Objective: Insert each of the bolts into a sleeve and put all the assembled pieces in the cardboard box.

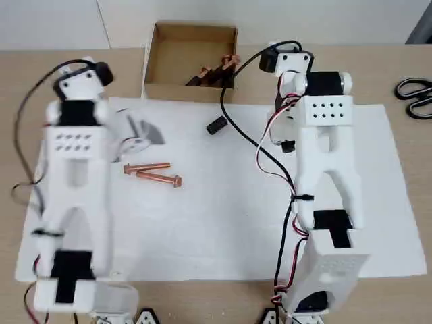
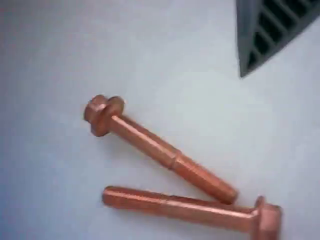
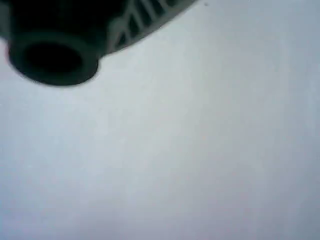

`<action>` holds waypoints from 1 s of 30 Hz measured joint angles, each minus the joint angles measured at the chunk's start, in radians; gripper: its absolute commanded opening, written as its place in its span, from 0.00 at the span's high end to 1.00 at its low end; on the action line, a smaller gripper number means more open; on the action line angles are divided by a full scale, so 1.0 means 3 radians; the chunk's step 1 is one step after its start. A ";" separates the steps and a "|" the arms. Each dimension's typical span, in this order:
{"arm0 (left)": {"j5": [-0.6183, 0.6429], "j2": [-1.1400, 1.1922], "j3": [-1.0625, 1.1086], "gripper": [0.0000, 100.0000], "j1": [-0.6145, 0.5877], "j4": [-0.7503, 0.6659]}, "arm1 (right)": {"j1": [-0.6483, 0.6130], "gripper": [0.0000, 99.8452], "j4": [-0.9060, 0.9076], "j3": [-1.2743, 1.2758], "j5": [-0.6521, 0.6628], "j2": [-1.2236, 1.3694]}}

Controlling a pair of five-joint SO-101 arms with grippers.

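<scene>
**A:** What is carrying it all?

**B:** The desk [image 1: 418, 155] is carrying a white sheet [image 1: 223, 223]. My left arm [image 1: 74, 175] and my right arm [image 1: 327, 155] are standing over the sheet, side by side.

**A:** And the cardboard box?

**B:** The cardboard box [image 1: 172, 61] is sitting at the sheet's far edge, between my arms. Assembled pieces [image 1: 216, 71] are lying in its corner nearer my right arm. Scissors [image 1: 413, 99] are lying on the bare desk, well out past that arm.

**A:** Where are the bolts lying?

**B:** Both are lying on the sheet by my left arm. The first bolt [image 2: 160, 152] is lying at a slant, and its tip is meeting the shaft of the second bolt [image 2: 180, 207]. Their heads are pointing opposite ways. My left fingers [image 2: 265, 35] are hanging spread close by them, gripping nothing.

**A:** And the sleeves?

**B:** A loose sleeve [image 1: 217, 125] is lying on the sheet near the box. My right fingers [image 3: 145, 20] are pinching the held sleeve [image 3: 50, 57] above bare sheet.
</scene>
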 measured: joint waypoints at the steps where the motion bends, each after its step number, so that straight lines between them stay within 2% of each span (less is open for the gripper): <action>1: 0.0102 0.0097 0.0000 0.67 0.0026 -0.0046 | 0.0000 1.00 0.0000 0.0000 0.0000 0.0000; 6: 0.0604 0.0665 -0.0031 0.67 0.0046 -0.0133 | 0.0000 1.00 0.0000 0.0000 0.0000 0.0000; 14: 0.0977 0.1427 -0.0113 0.67 0.0010 -0.0153 | 0.0000 1.00 0.0000 0.0036 0.0000 0.0000; 21: 0.1105 0.1580 -0.0368 0.67 -0.0245 -0.0153 | 0.0000 1.00 0.0000 0.0164 0.0000 0.0000; 30: 0.1120 0.1821 -0.0378 0.67 -0.0271 -0.0220 | 0.0000 1.00 0.0000 0.0199 0.0000 0.0000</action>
